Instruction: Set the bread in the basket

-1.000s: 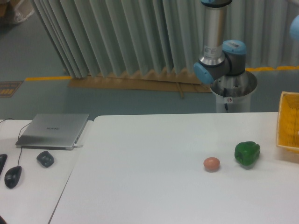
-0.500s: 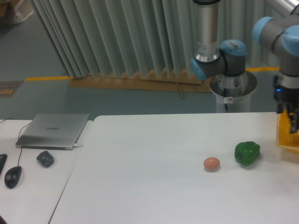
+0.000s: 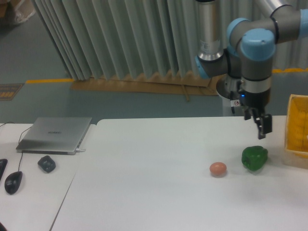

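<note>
My gripper [image 3: 260, 126] hangs above pepper [image 3: 254, 158], holds nothing; fully open. Bread not visible. Basket [image 3: 298, 126] at right edge. I judge bread light, soft: pinch crust gently.

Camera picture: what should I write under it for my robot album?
Robot arm's claw hangs above a green pepper and egg on the white table, beside a yellow basket; no bread in sight.

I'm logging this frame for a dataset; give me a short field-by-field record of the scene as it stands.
gripper: black two-finger gripper, hanging above the pepper, nothing visibly held, jaws fully open
basket: bright yellow lattice-mesh plastic basket, at table's right edge, partly cut off
bread: not visible
pepper: green bell pepper, on white table
egg: small brown egg, left of pepper
</note>
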`<move>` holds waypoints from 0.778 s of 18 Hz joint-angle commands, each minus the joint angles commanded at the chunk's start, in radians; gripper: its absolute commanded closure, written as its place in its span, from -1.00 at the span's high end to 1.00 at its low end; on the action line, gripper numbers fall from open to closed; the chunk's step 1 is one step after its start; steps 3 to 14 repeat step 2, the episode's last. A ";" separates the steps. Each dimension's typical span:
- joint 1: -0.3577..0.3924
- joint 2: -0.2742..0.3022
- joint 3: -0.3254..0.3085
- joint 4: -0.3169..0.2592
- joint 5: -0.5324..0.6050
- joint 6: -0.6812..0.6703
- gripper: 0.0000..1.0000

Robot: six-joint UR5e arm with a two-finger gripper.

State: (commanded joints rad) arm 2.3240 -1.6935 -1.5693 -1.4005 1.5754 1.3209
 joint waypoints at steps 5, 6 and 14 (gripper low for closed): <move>-0.009 0.003 -0.009 -0.002 0.002 -0.017 1.00; -0.009 0.003 -0.009 -0.002 0.002 -0.017 1.00; -0.009 0.003 -0.009 -0.002 0.002 -0.017 1.00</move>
